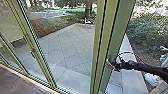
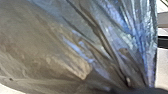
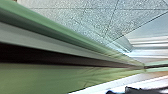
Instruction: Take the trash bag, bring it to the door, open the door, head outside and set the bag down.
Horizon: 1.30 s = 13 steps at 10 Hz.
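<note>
My right gripper (image 1: pixel 114 65) is at the edge of the green door frame (image 1: pixel 106 45) in the head view, with the dark arm coming in from the right. Whether its fingers are apart or closed cannot be made out. The right wrist view has the green frame (image 3: pixel 50 77) running close past the camera. In the left wrist view the trash bag (image 2: pixel 62 47), greyish and translucent, hangs close to the camera, its folds drawn together toward one point; the grip on it is hidden.
Glass panels with green posts (image 1: pixel 37 57) stand at the left above a floor track. Outside lie paving (image 1: pixel 67 47), bushes (image 1: pixel 152 30) and a tree trunk (image 1: pixel 88 12). Part of a white object (image 1: pixel 152 79) shows at the lower right.
</note>
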{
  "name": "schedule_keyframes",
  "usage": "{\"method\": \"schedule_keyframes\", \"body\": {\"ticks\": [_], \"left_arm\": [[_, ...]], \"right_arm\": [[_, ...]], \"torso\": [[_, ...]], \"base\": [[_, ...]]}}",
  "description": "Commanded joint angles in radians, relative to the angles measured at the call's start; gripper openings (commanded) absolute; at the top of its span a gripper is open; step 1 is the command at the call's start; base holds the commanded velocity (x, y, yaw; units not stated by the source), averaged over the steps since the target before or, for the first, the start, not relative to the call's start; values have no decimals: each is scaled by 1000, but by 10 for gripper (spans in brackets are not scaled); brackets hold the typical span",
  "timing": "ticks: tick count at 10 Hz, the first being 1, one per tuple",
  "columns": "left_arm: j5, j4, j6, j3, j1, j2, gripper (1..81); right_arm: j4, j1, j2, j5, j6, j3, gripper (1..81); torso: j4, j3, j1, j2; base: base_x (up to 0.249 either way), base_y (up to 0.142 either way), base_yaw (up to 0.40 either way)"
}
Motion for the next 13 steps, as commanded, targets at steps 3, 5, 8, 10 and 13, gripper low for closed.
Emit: {"method": "schedule_keyframes", "body": {"ticks": [3,5,8,10,13], "left_arm": [[91,4,4,12,-2,-2,10],[89,5,4,12,-4,3,10],[89,4,4,11,-4,3,10],[89,4,4,12,-4,4,10],[89,4,4,10,-4,6,10]], "right_arm": [[-89,342,-80,-159,-227,-24,811],[-89,370,-94,-237,-320,-29,811],[-89,405,-115,-306,-403,-24,811],[-89,439,-126,-343,-438,-18,811],[-98,477,-129,-382,-496,-17,811]], "torso": [[0,0,0,0],[0,0,0,0],[-21,0,0,0],[-4,0,1,0],[-21,0,1,1]], "base": [[0,0,0],[0,0,0],[0,0,0],[0,0,0],[0,0,0]]}}
